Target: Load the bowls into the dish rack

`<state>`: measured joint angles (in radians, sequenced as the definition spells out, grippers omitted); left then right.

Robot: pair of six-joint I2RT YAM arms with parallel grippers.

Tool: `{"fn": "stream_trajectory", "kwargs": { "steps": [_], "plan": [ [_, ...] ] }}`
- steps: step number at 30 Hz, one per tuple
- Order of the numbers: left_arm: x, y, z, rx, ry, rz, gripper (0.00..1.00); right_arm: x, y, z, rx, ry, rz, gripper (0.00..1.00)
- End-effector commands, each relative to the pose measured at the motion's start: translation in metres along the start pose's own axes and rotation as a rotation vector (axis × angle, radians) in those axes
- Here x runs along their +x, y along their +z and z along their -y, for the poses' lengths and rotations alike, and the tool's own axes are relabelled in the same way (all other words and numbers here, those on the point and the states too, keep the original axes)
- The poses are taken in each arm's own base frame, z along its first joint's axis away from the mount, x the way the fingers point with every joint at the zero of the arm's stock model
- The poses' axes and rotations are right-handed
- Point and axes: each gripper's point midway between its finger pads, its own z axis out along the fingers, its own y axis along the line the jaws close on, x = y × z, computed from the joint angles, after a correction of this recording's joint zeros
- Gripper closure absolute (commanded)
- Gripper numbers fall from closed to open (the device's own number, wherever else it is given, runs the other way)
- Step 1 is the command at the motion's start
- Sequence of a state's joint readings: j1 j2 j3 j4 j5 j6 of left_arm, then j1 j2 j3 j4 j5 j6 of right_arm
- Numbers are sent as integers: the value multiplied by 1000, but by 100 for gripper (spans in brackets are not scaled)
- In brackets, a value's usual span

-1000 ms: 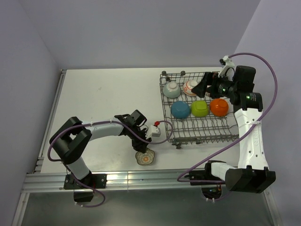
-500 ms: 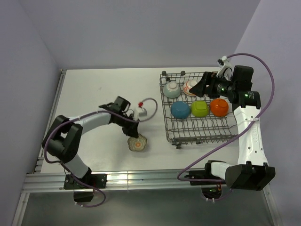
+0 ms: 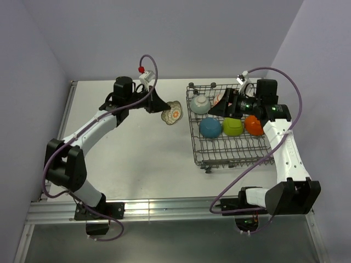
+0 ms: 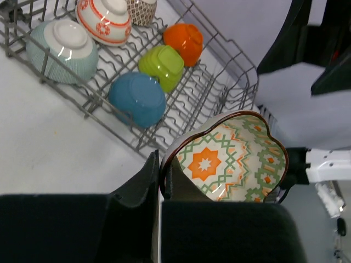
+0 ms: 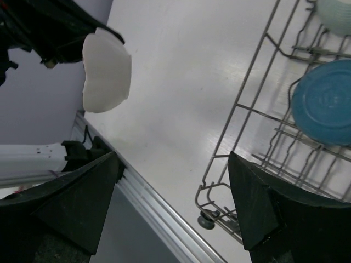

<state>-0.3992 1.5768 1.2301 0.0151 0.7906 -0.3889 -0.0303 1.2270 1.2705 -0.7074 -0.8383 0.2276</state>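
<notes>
Bowl status: my left gripper is pinched onto the rim of the scalloped floral bowl, one finger inside and one outside, as the left wrist view shows. I'm holding the bowl up off the table, tipped on its side, so the wrist camera looks straight into the orange and green pattern. From above, it sits just left of the dish rack's far left corner, near the rack but not touching it.

My right gripper hovers over the far row of the rack with its fingers spread wide and nothing between them. Its camera catches the plain white outside of the held bowl across the table, plus the rack's near corner.

Six bowls are already in the rack, all bottom up. The pale teal bowl and the orange-white patterned bowl are in the far row. The blue bowl, lime green bowl and orange bowl line up in the row nearer me. The left wrist view also shows a grey patterned bowl next to the orange-white one. My right gripper hides it in the overhead view.
</notes>
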Motion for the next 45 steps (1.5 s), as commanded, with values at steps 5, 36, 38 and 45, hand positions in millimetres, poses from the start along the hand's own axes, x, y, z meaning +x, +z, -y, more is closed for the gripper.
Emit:
{"fn": "stream_trajectory", "kwargs": {
  "steps": [5,36,38,45],
  "plan": [
    [-31,37,19,115,-76,75,100,-10,25,-29,-123,60,-53,10],
    [-11,71,37,136,-45,37,100,25,77,-42,-279,326,-279,64],
    [-12,70,38,136,-42,38,100,25,79,-41,-276,323,-284,76],
    [-12,69,40,144,-42,39,100,24,80,-39,-265,317,-284,61]
  ]
}}
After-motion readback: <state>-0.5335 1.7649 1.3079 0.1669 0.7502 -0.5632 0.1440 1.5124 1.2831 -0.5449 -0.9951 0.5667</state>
